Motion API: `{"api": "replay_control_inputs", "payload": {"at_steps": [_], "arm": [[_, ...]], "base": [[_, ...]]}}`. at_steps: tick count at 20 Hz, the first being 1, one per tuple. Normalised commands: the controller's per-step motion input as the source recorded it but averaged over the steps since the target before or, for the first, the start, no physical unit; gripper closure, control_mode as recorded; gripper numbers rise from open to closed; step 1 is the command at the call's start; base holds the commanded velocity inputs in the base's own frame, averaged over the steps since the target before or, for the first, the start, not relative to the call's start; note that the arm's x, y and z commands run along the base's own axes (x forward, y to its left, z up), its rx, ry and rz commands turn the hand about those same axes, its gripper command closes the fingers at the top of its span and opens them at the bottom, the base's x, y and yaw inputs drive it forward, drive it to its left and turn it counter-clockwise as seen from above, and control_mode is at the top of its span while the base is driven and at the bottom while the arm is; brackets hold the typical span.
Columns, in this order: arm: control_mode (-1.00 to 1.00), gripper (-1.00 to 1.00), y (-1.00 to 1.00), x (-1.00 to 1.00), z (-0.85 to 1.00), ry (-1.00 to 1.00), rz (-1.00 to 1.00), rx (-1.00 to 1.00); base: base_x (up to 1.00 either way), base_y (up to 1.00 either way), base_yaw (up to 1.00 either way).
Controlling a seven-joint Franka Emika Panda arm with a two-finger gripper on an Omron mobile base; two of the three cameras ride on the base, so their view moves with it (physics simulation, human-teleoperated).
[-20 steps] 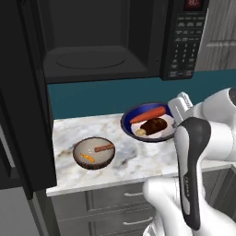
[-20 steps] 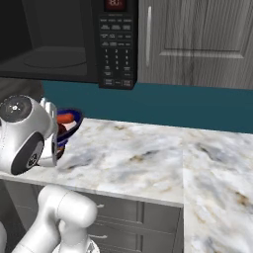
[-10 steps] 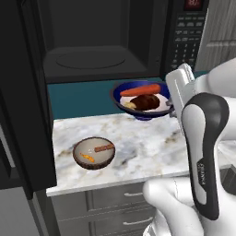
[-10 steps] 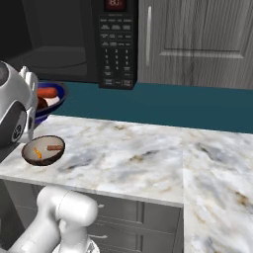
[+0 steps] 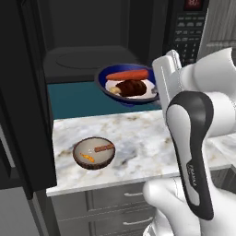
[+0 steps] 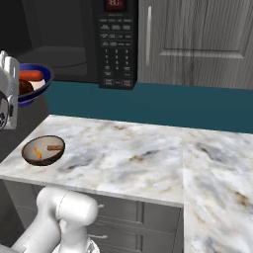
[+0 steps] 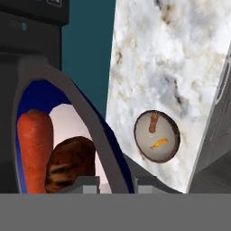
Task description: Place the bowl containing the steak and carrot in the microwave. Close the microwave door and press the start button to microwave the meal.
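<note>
Bowl (image 5: 129,85) has risen, level, gripper (image 7: 116,180) clamping its blue rim.

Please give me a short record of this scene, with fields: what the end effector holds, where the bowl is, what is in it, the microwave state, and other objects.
end effector: shut on the rim of the bowl
bowl position: lifted off the counter, in front of the open microwave, not yet inside
bowl contents: steak and carrot, side by side
microwave door: open, swung to the left
other object: brown bowl resting on the counter, with small bits of food
</note>
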Motion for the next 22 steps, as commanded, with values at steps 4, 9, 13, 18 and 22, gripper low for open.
{"api": "replay_control_inputs", "payload": {"at_steps": [4, 9, 13, 18, 22], "arm": [[-1.00, 1.00, 0.18, 0.27, 0.12, -0.18, -0.04, 0.00], [-1.00, 1.00, 0.00, 0.29, 0.31, -0.06, -0.05, 0.00], [-1.00, 1.00, 0.00, 0.36, 0.34, 0.00, -0.05, -0.01], [-1.00, 1.00, 0.05, 0.32, 0.36, 0.00, -0.04, -0.01], [-1.00, 1.00, 0.23, 0.33, 0.32, 0.00, -0.04, 0.00]], "base": [[0.00, 0.00, 0.00], [0.00, 0.00, 0.00], [0.00, 0.00, 0.00], [0.00, 0.00, 0.00], [0.00, 0.00, 0.00]]}}
